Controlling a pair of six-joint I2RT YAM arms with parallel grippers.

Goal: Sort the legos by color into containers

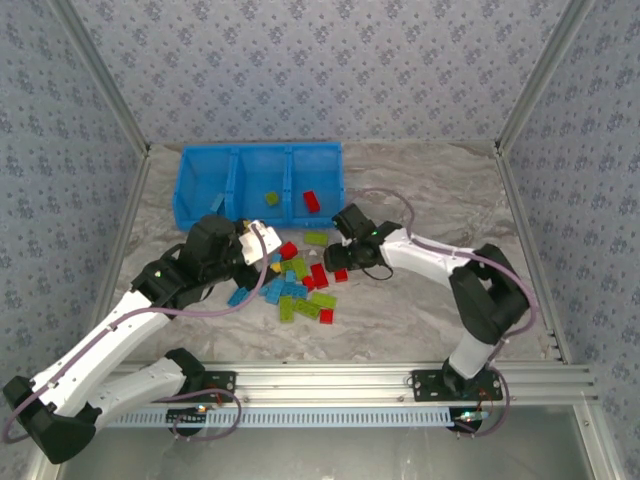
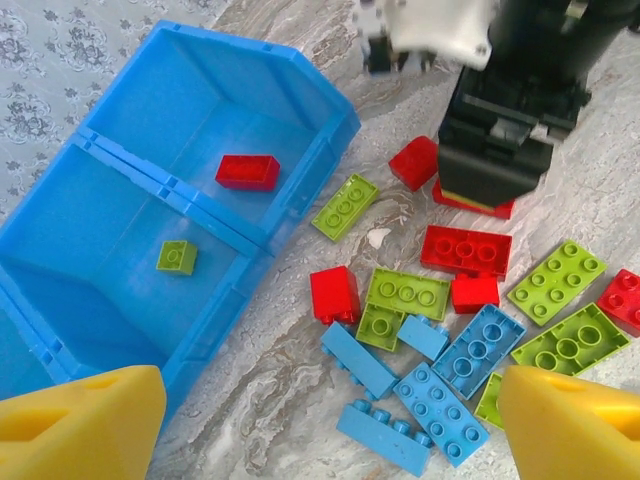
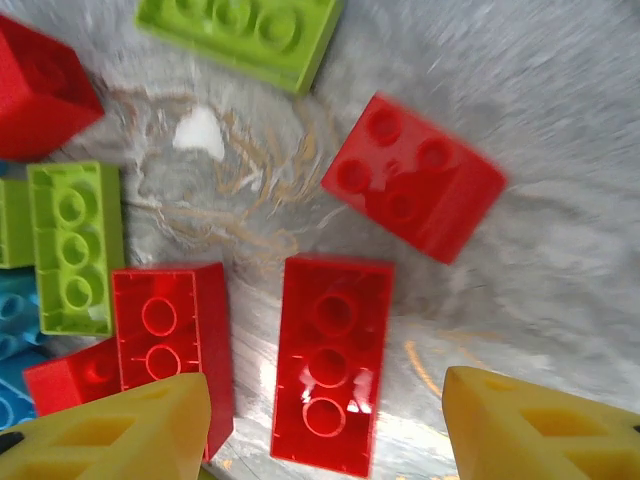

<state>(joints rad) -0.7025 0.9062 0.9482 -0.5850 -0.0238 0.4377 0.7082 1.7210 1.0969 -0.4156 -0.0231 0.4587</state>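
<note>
Bins point(image 1: 260, 150): one red brick point(image 2: 247, 171), one green brick point(image 2: 176, 256) filed; possibly one blue. Most bricks point(image 1: 300, 290) lay loose on table point(image 1: 420, 320). Left gripper point(image 2: 325, 400), right gripper point(image 3: 330, 420): jaws spread, holding nothing.

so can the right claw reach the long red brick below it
probably yes: the right claw hangs open over the long red brick, bare table on one side; the red brick beside it sits near one finger, may snag

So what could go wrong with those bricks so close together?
The right gripper is open astride a long red brick, but another red brick lies right beside it; closing could snag or shove that one. Both arms also work over the same pile, so the left gripper might bump the right.
</note>
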